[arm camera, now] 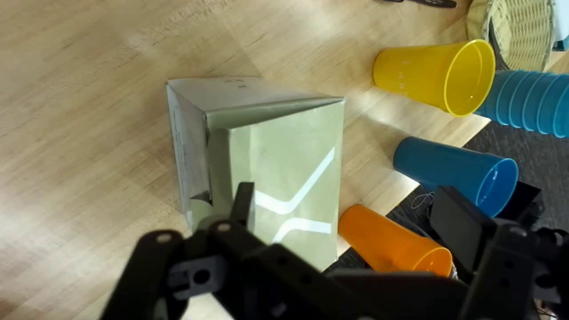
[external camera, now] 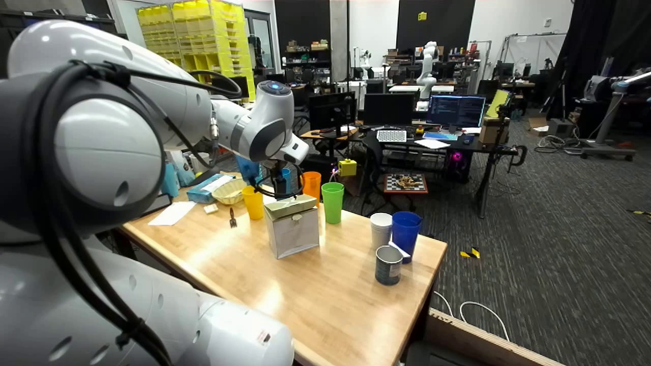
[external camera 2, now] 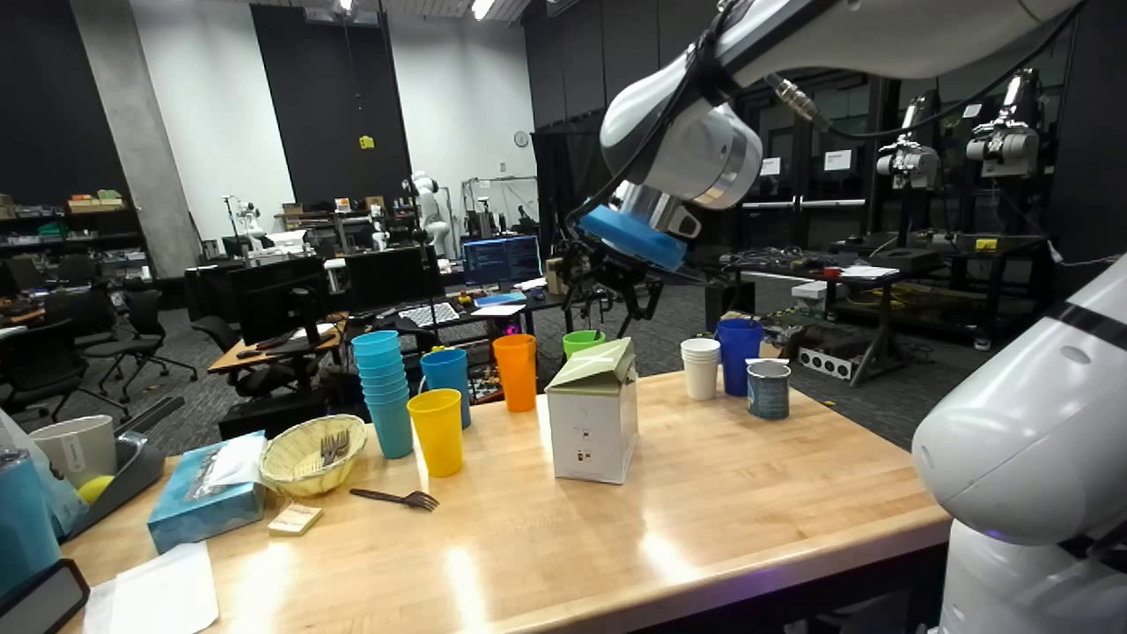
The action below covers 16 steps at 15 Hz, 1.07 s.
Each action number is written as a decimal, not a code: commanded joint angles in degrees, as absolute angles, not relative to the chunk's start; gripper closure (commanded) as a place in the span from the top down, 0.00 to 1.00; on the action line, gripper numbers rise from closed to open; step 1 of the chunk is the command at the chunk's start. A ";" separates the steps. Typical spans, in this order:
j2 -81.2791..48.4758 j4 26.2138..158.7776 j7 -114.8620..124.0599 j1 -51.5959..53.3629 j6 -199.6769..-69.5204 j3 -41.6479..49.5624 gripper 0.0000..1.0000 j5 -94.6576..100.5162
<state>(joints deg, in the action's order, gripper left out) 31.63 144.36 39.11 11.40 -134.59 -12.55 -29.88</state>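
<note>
Pale-green cardboard lid [arm camera: 286, 166] sits ajar on the white box [external camera 2: 590, 436], probably because it isn't tucked in. Pincer [arm camera: 349, 204] hangs spread wide above (holding nothing, btw).

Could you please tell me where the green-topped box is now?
In both exterior views, the green-topped box stands on the table, right of the yellow cup and below the end effector.

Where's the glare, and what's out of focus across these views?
In both exterior views, bright glare patches on the table; in an exterior view, a ceiling light blown out; in an exterior view, white highlights on the arm; in the wrist view, open jaws dark and blurred, the box sharper, the upright yellow cup skewed by perspective.
</note>
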 commanded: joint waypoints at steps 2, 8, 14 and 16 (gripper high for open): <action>32.43 142.73 39.29 11.02 -129.14 -12.24 1.00 -28.91; 32.11 142.17 34.33 11.99 -128.46 -10.89 1.00 -31.60; 31.92 142.72 31.36 11.65 -129.48 -11.28 1.00 -37.91; 31.93 142.71 31.25 11.86 -129.44 -11.01 1.00 -38.19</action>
<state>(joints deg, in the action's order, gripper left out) 31.80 142.93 31.73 13.33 -130.07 -9.84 -37.48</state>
